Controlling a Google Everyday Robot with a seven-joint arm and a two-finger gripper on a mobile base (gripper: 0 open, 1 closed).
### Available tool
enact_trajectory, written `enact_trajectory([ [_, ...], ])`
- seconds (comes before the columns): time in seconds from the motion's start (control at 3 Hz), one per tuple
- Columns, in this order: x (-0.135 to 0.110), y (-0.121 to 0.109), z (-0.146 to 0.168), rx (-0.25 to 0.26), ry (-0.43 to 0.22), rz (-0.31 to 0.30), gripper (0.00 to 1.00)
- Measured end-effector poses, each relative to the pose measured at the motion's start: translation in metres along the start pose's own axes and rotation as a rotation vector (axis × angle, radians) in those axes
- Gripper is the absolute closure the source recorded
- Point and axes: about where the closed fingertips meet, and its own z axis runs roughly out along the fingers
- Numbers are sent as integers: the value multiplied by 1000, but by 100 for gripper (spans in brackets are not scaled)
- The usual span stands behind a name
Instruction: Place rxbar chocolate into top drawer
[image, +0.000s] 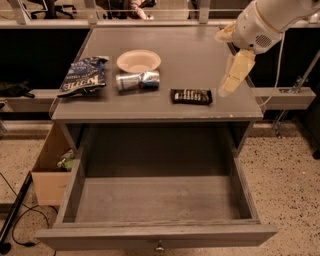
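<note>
The rxbar chocolate (191, 96), a flat dark bar with white lettering, lies on the grey table top (200, 45) near its front edge, right of centre. The top drawer (155, 235) is pulled fully out below the table, and its small metal knob (159, 246) shows at the bottom edge of the picture. My gripper (228, 88) hangs from the white arm (265, 20) at the upper right. It points down over the table's right side, just right of the bar and a little above it, not touching it.
A blue chip bag (82, 75), a silver-blue can (137, 81) lying on its side and a tan bowl (138, 61) sit on the table's left half. A tan cardboard box (47, 170) stands on the floor to the left, with cables (15, 215) beside it.
</note>
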Motion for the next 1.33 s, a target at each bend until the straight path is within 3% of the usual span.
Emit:
enact_trajectory([
  [0.33, 9, -16, 20, -38, -70, 51, 0],
  [0.67, 9, -17, 23, -39, -76, 55, 0],
  [1.33, 29, -6, 58, -56, -99, 142, 0],
])
